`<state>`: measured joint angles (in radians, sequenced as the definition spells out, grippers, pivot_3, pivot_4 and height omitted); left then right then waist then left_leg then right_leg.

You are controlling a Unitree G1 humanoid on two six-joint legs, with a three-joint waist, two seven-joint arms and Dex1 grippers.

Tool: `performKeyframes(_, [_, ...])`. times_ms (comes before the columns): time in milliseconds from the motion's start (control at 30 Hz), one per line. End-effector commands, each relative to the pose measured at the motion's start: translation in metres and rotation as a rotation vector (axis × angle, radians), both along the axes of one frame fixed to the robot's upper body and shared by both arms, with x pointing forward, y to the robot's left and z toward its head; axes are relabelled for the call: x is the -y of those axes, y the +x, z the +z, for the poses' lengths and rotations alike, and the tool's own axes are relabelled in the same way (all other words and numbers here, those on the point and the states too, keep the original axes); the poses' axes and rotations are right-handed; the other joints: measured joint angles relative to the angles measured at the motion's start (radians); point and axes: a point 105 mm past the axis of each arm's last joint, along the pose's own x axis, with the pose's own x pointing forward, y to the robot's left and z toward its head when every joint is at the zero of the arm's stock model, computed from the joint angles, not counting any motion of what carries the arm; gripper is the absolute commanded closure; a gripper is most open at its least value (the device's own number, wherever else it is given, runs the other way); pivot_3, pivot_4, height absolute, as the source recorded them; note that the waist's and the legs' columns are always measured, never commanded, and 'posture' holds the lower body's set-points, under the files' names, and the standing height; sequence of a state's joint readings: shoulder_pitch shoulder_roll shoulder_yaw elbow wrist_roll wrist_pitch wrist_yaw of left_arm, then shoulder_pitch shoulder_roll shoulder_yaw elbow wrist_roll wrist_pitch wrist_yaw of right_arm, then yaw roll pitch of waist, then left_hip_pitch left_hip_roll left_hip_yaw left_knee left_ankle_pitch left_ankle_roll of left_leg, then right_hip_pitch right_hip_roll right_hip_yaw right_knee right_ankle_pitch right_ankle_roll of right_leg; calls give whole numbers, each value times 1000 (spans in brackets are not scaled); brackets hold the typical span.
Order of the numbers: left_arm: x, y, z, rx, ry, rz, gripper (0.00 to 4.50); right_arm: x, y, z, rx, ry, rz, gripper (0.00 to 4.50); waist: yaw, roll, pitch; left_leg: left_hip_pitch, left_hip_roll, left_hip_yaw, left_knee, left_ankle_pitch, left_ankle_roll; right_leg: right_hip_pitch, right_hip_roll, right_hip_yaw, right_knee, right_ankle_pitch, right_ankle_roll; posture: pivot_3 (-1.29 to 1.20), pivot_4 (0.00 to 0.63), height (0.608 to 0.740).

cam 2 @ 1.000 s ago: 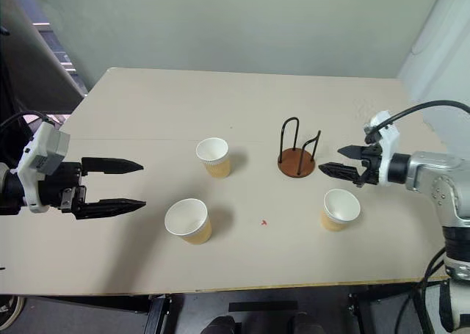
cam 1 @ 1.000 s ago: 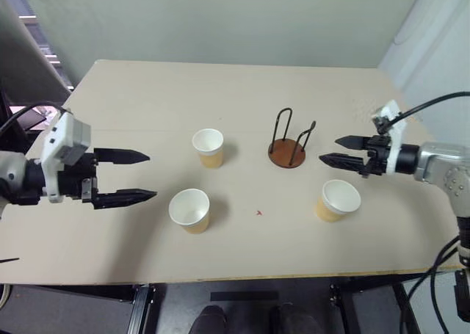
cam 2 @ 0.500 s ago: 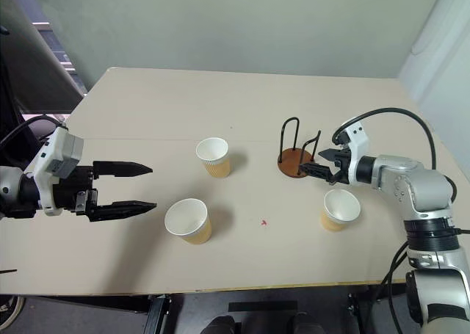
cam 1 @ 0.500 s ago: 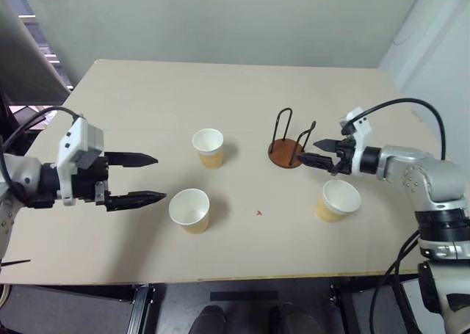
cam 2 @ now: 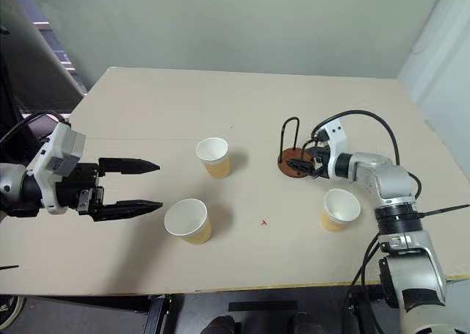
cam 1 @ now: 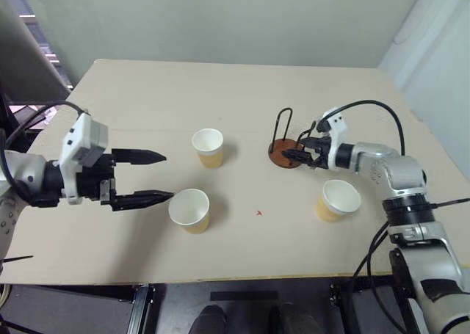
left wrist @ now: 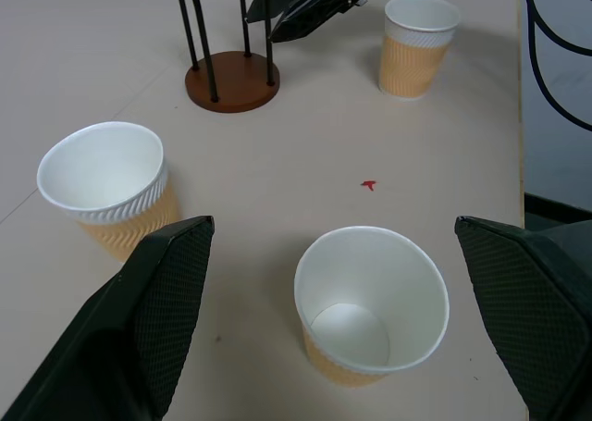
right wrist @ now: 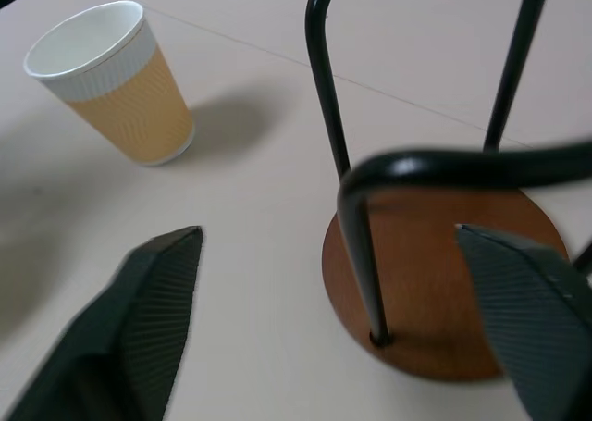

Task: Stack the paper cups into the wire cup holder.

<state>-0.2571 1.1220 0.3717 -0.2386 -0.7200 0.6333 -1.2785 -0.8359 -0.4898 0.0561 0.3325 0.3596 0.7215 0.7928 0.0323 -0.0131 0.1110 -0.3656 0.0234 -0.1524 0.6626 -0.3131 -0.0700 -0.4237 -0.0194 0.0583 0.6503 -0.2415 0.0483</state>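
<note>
- The wire cup holder [cam 1: 288, 144] is a round reddish-brown disc with a smooth matte face, and two thin black wire loops stand upright on it. It is empty and stands on the bench.
- Three tapered paper cups with white rims and ribbed pale yellow-tan walls stand upright and apart on the bench. One cup [cam 1: 208, 147] is to the left of the holder. A second cup [cam 1: 189, 210] is further left of the holder and nearer to the robot. The third cup [cam 1: 338, 200] is to the right of the holder, on the near side.
- The right gripper [cam 1: 297, 150], with two black textured fingers, is at the holder. Its fingers stand apart on either side of the near wire loop and grip nothing.
- The left gripper [cam 1: 156, 176] is well left of the holder, its fingers wide apart and empty, just beside the second cup.
- The bench [cam 1: 147, 99] is a flat, pale beige board. Behind it is a plain greenish wall [cam 1: 220, 18].
</note>
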Motion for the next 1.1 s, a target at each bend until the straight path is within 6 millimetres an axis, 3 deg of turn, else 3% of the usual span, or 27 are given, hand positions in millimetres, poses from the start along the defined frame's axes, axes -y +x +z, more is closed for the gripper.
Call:
performKeyframes(33, [1,-5,13,53,11,-1,0,-2,4,17,71,6,7,1734,2,0,0,0,0,0,0,0,0,0,0,0,0,0,0,0,150,740])
performKeyframes(267, [0,-4,13,57,16,7,0,-5,-4,24,95,-3,69,4301,7,0,0,0,0,1,0,0,-1,0,0,0,-1,0,0,0,150,740])
performKeyframes(300, [1,-4,13,57,17,4,0,-8,-10,26,102,-6,110,4462,7,0,0,0,0,1,0,0,-1,0,0,0,0,0,0,0,150,740])
performKeyframes(467, [5,-7,14,43,22,-41,0,-21,-48,19,84,-65,313,4462,8,0,0,-1,0,1,0,-1,-1,1,1,-1,-2,0,0,0,150,740])
performKeyframes(633, [19,-18,14,6,50,-159,0,-40,-107,3,30,-137,558,4462,9,0,0,-1,0,2,0,-1,-2,1,1,0,-3,0,0,0,150,740])
performKeyframes(767, [25,-27,9,-46,96,-227,0,-44,-137,-1,-4,-148,690,4462,8,0,0,0,0,2,1,-1,-1,2,1,1,-3,0,0,0,150,740])
performKeyframes(1100, [38,-30,-3,-91,152,-252,0,-44,-139,-21,64,-222,753,4462,3,-1,0,3,6,2,1,-1,-2,4,6,1,-2,2,-3,0,150,740])
